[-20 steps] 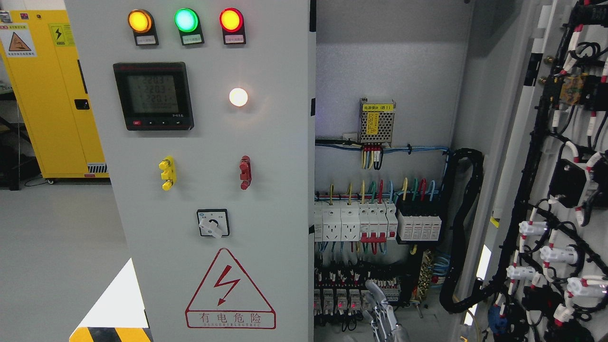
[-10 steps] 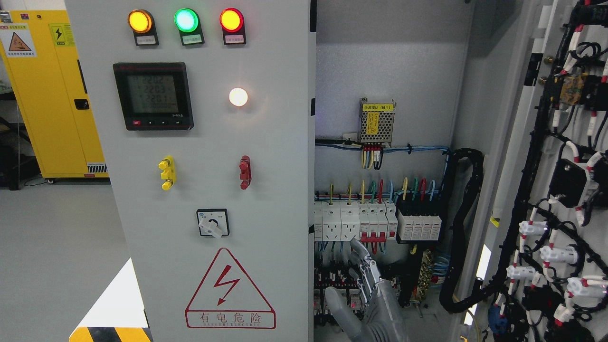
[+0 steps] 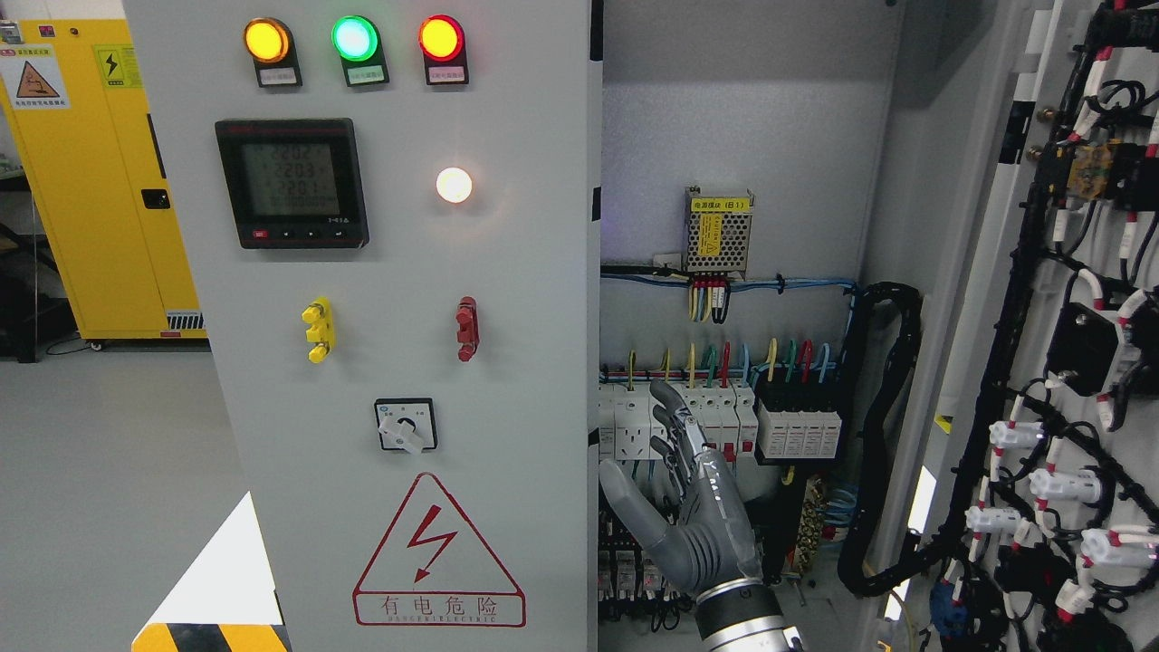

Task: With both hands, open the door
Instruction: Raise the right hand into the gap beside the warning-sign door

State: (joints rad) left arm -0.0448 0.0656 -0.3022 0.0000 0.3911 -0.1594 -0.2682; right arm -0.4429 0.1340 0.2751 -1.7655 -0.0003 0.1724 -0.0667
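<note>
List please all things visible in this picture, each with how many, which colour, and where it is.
left cabinet door: 1, grey, shut, left half
indicator lamps: 3, orange, green, red, top of that door
white lamp: 1, lit, right of the meter
meter: 1, black, upper door
terminal posts: 2, yellow and red, mid door
rotary switch: 1, black and white, below the posts
warning triangle: 1, red, door bottom
power supply: 1, metal with yellow label, inside the cabinet
breakers: one row, white, inside
right door: 1, open, wired inner face, far right
yellow cabinet: 1, far left
hand: 1, grey, fingers extended, before the breakers; which arm is unclear
</note>
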